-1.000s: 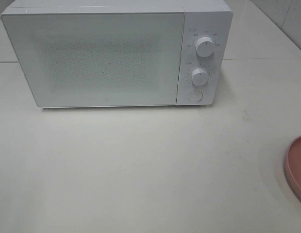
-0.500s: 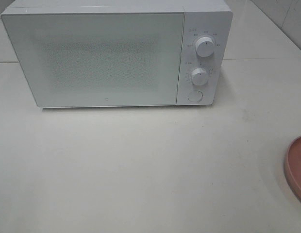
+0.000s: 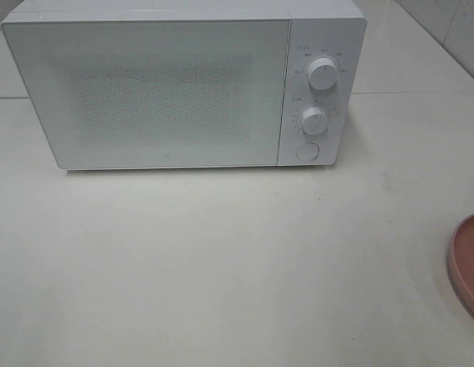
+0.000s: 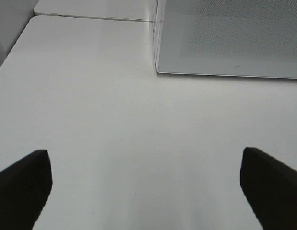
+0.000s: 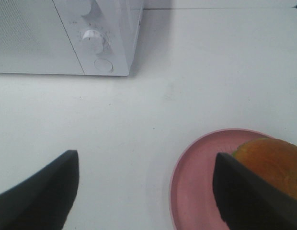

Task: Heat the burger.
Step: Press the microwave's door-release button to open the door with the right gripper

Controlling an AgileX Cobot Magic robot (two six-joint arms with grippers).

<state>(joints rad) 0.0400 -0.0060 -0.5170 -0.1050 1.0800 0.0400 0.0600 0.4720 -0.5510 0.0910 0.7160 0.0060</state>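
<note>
The burger [image 5: 270, 163] shows only in the right wrist view: a golden-brown bun top with a sliver of green, resting on a pink plate [image 5: 201, 191]. One finger of my right gripper [image 5: 148, 196] partly covers it; the jaws stand wide apart over bare table and the plate's edge, holding nothing. The white microwave [image 3: 183, 84] stands at the back of the table with its door closed. My left gripper [image 4: 143, 191] is open above the table in front of the microwave's left corner [image 4: 160, 72]. Neither gripper appears in the exterior high view.
The microwave panel carries two white dials [image 3: 322, 73] [image 3: 314, 120] and a round button [image 3: 306, 151]. The pink plate's rim [image 3: 466, 267] pokes in at the right edge of the exterior view. A pale tabletop [image 3: 222, 260] spreads in front of the microwave.
</note>
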